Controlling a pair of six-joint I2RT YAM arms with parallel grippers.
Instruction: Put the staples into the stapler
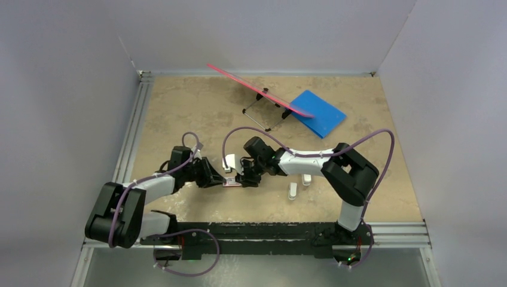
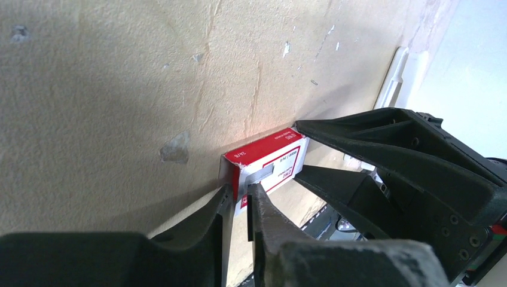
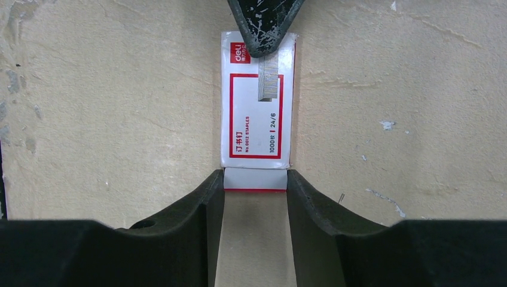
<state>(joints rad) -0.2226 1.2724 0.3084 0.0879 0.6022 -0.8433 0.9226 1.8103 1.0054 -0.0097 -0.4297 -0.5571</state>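
My left gripper (image 2: 240, 190) reaches in low from 9 o'clock. Its two fingers (image 2: 222, 206) are nearly pressed together, with only a thin gap. Their tips sit at one end of the red and white staple box (image 3: 254, 119). I cannot tell if they are pinching it or only touching it. The box is held just above the tan table (image 1: 179, 113), between my two grippers. My right gripper (image 3: 255, 182) comes from 3 o'clock and pinches the other end of the box, one finger on each side. Two white staplers (image 1: 293, 191) lie near the box at 4 o'clock.
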